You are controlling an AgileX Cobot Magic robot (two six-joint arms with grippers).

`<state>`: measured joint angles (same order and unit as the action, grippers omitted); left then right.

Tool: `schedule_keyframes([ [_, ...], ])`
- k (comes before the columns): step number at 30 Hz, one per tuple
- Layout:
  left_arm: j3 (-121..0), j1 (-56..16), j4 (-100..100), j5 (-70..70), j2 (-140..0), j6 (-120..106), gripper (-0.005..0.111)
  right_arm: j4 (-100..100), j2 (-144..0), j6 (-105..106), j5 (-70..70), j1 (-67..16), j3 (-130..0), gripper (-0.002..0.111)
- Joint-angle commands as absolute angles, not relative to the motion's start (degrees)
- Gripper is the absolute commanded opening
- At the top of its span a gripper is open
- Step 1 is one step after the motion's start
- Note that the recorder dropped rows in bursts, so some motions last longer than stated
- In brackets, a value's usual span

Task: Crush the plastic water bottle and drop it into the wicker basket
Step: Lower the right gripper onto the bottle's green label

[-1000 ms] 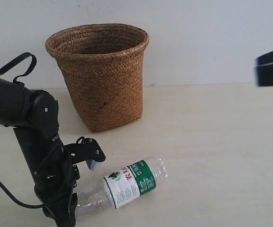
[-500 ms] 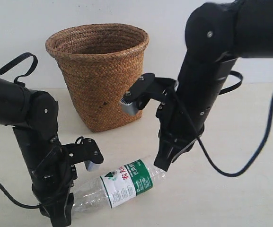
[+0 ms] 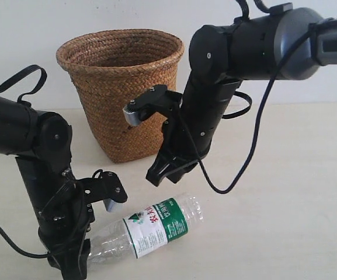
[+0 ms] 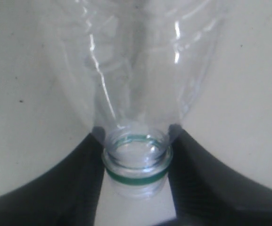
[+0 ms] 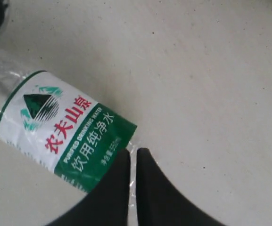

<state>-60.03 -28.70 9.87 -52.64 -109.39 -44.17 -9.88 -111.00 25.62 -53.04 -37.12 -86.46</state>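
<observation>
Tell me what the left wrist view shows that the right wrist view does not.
Only the left wrist view: the open neck of the plastic water bottle with its green ring, clamped between the dark fingers of the left end effector, plus the clear shoulder beyond it. Only the right wrist view: the white-and-green label with red characters, and the right end effector, fingers nearly together, by the label's edge. Both: the same bottle lying on the pale table.
</observation>
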Motion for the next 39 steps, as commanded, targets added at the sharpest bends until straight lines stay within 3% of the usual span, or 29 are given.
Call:
schedule_keyframes([
  [1, -60.24, -29.21, 9.60, -52.98, -109.33, -44.43, 0.004, -11.33, -114.12, 22.25, -52.68, -37.31, -87.72, 0.000],
  [26, -60.24, -29.21, 9.48, -53.51, -109.33, -44.43, 0.004, -12.81, -113.98, 14.43, -59.31, -39.35, -87.97, 0.000],
  [39, -60.24, -29.21, 9.37, -53.75, -109.33, -44.43, 0.004, -12.56, -126.59, 14.00, -58.93, -40.13, -87.97, 0.000],
])
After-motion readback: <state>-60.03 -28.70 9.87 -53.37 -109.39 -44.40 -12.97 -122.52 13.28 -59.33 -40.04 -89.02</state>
